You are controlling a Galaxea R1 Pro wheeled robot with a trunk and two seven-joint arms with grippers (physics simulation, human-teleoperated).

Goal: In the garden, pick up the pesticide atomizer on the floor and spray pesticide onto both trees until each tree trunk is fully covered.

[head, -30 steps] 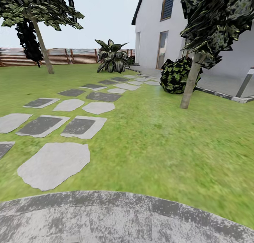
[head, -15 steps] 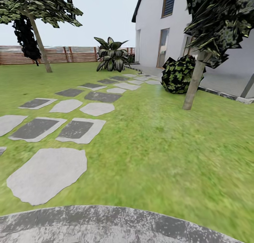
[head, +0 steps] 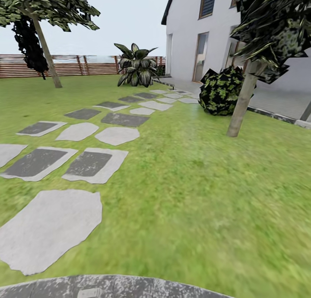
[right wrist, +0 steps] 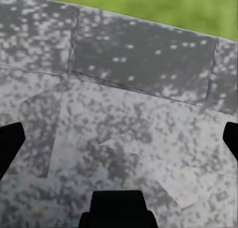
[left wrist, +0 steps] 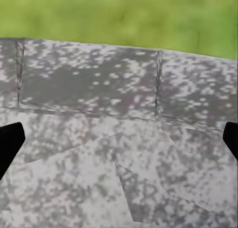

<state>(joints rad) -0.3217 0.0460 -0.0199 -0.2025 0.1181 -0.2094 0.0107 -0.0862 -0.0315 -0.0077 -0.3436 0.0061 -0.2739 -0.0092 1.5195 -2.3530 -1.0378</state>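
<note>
Two trees stand on the grass floor (head: 194,194) of the garden. One tree trunk (head: 241,105) leans at the right, near the house, under a dark crown (head: 276,25). The other tree trunk (head: 44,53) rises far off at the left, by the fence. The pesticide atomizer is out of view. My left gripper (left wrist: 119,141) hangs open over speckled grey paving, its black fingertips (left wrist: 10,143) far apart with nothing between them. My right gripper (right wrist: 119,141) is open too, over the same kind of paving, with empty fingertips (right wrist: 10,146).
Grey stepping stones (head: 47,233) run from the lower left toward the white house (head: 190,34). A round dark bush (head: 222,90) sits beside the right tree, and a small palm (head: 137,66) is further back. A brown slat fence (head: 86,66) closes the lawn behind. Grey paving (head: 108,287) lies at my base.
The whole head view has shifted: the camera has advanced over the lawn, so the paving strip at the bottom has shrunk and the stones and right tree look nearer.
</note>
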